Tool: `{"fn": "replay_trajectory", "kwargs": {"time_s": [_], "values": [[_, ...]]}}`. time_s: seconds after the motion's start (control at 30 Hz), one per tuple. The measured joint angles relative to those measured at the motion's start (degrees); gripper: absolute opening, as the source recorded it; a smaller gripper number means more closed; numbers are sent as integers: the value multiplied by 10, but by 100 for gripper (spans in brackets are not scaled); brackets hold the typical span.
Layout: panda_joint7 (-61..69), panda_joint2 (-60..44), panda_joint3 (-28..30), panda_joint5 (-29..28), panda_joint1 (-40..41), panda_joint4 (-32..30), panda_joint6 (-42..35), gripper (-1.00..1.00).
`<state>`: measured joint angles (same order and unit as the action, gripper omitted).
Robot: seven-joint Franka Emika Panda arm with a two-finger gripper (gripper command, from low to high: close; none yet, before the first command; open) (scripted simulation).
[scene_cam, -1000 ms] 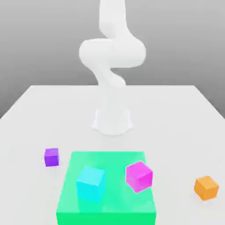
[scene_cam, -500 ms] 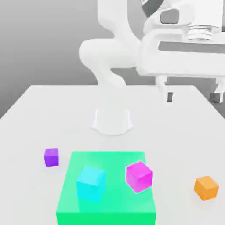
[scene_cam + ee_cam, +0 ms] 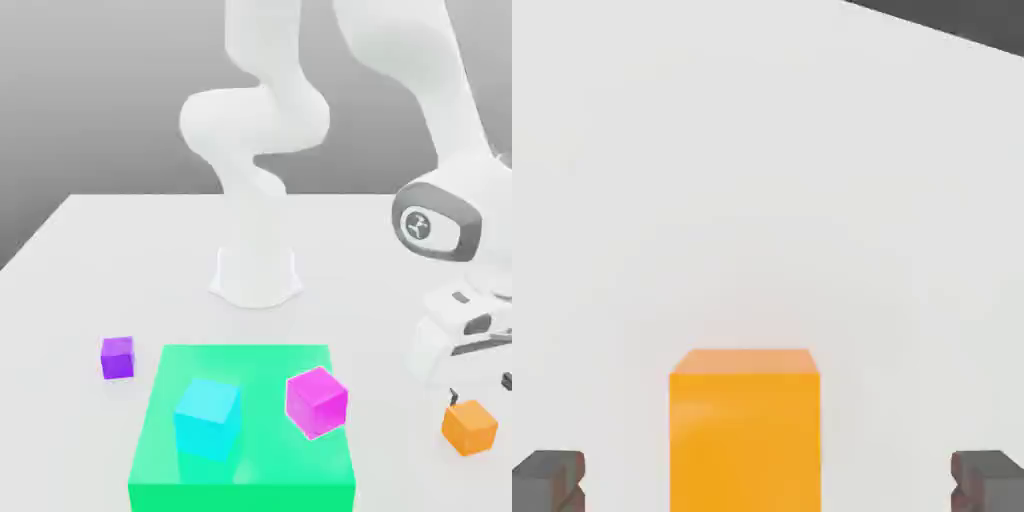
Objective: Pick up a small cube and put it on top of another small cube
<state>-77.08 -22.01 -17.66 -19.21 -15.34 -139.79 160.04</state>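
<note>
The small orange cube point(image 3: 470, 428) rests on the white table near the front of the exterior view's right. My gripper point(image 3: 482, 390) hangs just above it, fingers pointing down. In the hand view the orange cube point(image 3: 744, 430) lies between the two dark fingertips point(image 3: 547, 480), which stand wide of it with a clear gap on each side. The gripper point(image 3: 768, 485) is open and holds nothing. The small purple cube point(image 3: 117, 357) sits on the table at the exterior view's left, far from the hand.
A flat green platform point(image 3: 250, 480) lies at the front centre with a larger cyan cube point(image 3: 207, 418) and a larger magenta cube point(image 3: 316, 402) on it. The arm's white base point(image 3: 256, 275) stands behind it.
The hand came into view high at the exterior view's right, then dropped to just above the orange cube. No cube has moved.
</note>
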Motion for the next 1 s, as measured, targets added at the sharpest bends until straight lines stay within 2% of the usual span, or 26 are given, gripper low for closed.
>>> {"fn": "replay_trajectory", "kwargs": {"time_s": [0.03,0.07,0.3,0.5,0.67,0.77,0.87,1.0], "values": [[-11,-21,16,-14,-13,5,15,0],[-20,-38,28,-27,-23,9,28,-100],[-22,-40,30,-29,-25,10,30,-100],[38,63,-28,62,34,-4,-47,-100],[39,155,33,143,118,17,-139,-100],[35,212,74,193,207,30,-197,-100],[4,262,109,208,276,27,-261,-100],[-14,215,111,194,280,0,-196,-100]]}}
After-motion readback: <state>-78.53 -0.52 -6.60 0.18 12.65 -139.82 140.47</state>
